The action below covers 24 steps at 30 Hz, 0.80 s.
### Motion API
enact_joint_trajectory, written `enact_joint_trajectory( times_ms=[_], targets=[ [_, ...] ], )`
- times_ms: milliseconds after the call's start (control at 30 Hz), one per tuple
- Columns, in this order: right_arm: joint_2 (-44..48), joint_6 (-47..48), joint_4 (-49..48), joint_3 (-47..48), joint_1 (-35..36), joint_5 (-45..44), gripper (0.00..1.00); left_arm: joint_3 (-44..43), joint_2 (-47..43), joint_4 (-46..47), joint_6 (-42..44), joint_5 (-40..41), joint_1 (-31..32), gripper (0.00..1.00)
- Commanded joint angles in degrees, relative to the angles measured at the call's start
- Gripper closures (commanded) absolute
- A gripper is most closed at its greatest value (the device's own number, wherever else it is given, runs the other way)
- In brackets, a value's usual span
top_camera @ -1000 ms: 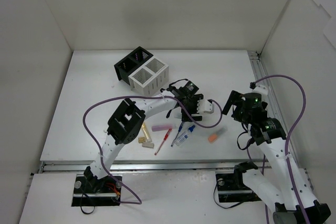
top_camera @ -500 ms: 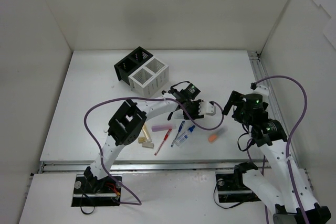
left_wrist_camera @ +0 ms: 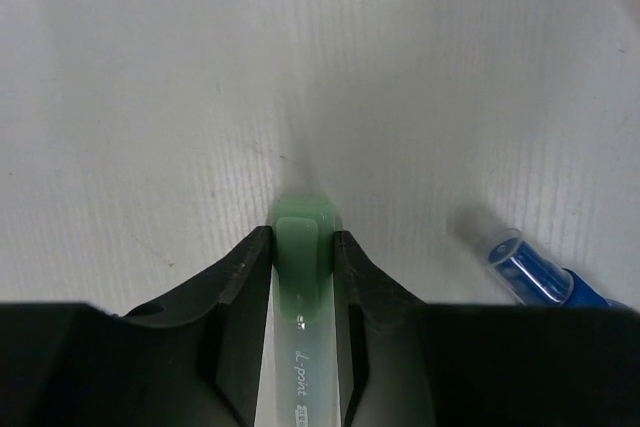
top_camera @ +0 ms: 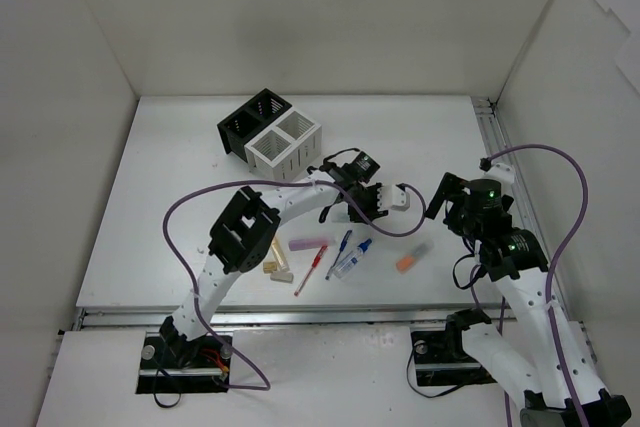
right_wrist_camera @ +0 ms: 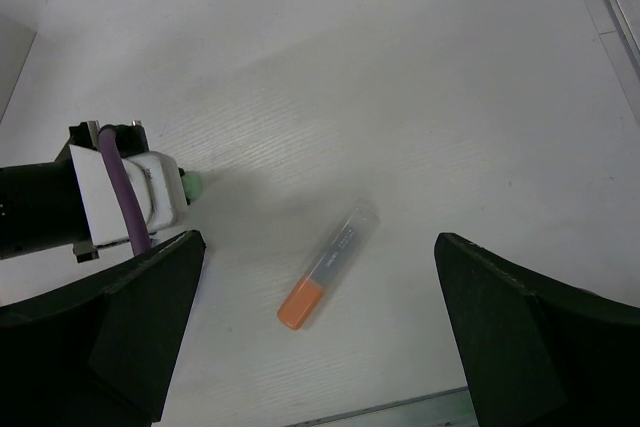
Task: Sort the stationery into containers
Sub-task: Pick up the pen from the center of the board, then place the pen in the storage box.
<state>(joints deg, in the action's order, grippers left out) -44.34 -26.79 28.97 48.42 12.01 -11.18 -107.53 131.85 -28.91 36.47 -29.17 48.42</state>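
My left gripper (left_wrist_camera: 303, 239) is shut on the green-capped marker (left_wrist_camera: 301, 247), whose green cap pokes out between the black fingers just above the white table. From above, this gripper (top_camera: 388, 197) sits right of the white container (top_camera: 285, 142) and the black container (top_camera: 250, 122). My right gripper (right_wrist_camera: 318, 247) stands open over the orange marker (right_wrist_camera: 325, 267), which lies flat and untouched. The green tip (right_wrist_camera: 195, 185) also shows at the left in the right wrist view. On the table lie the pink marker (top_camera: 308, 243), red pen (top_camera: 312, 269), blue pen (top_camera: 343, 244) and blue-capped bottle (top_camera: 350, 259).
A yellow marker (top_camera: 272, 249) and a beige eraser (top_camera: 278, 272) lie near the left arm's elbow. The orange marker (top_camera: 410, 259) lies near the table's front edge. White walls close in the table on three sides, and a metal rail (top_camera: 490, 137) runs along the right.
My left gripper's jaws have closed onto the green-capped marker and shifted slightly. The right arm has hardly moved and stays open.
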Motion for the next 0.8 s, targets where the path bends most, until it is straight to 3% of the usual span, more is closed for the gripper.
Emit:
enact_joint_trajectory(
  times_ms=[0,233,400,500,600,767],
  targets=[
    [0.3,0.24,-1.11,1.23,-0.41,-2.18,0.02,-4.88,-1.59,1.39,-1.4,0.52,-2.27,1.0],
    [0.83,1.47,-1.2,1.59,-0.41,-1.39,0.02,-4.54,-10.97,14.38,-10.17,-5.01,-9.13,1.0],
    [0.04,1.56,-1.2,1.23,-0.32,-2.44,0.02,6.17,-22.92,32.29,-19.58,-7.66,-16.67,1.0],
    [-0.75,1.65,-1.29,1.32,-0.41,-2.79,0.02,14.69,-28.47,44.96,-28.01,-5.21,-20.29,1.0],
    [-1.45,1.39,-1.37,1.32,-0.41,-3.58,0.02,21.2,-30.95,55.6,-37.49,-1.52,-25.56,1.0],
    [-2.07,0.16,-1.46,0.45,-0.58,-5.43,0.02,21.92,-29.82,60.27,-43.3,-2.02,-33.11,1.0]
  ],
)
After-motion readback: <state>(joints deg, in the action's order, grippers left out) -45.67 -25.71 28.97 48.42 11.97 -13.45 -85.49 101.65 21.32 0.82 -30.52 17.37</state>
